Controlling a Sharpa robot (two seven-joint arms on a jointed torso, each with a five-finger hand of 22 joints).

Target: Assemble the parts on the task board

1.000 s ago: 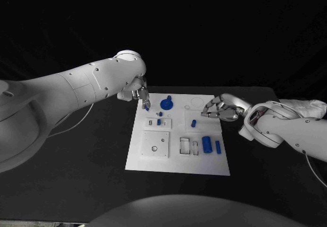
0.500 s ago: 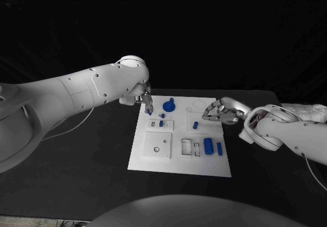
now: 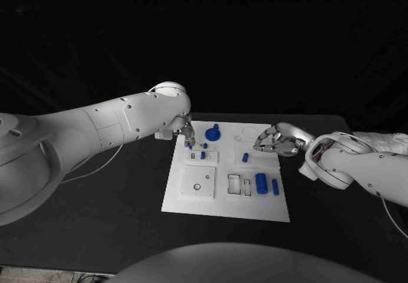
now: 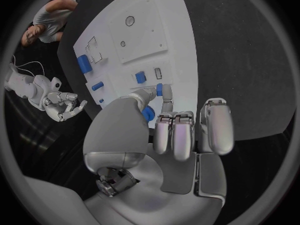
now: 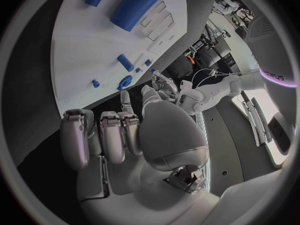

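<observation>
Both hands poised at the far end of the board; left one carries a part.

Head view: white rectangular task board (image 3: 225, 197) lies mid-table; left hand (image 3: 186, 132) hovers over its far left corner, seemingly to seat a piece there. Right hand (image 3: 278, 141) hangs off the far right edge, fingers curled in, nothing in them.
Left wrist view: fingers (image 4: 166, 97) pinch a small blue part (image 4: 160, 89) just above the board.
Right wrist view: fingers (image 5: 103, 135) bent, empty; large blue cylinder (image 5: 130, 6) lying on the board. A purple label at the rim, not legible.
</observation>
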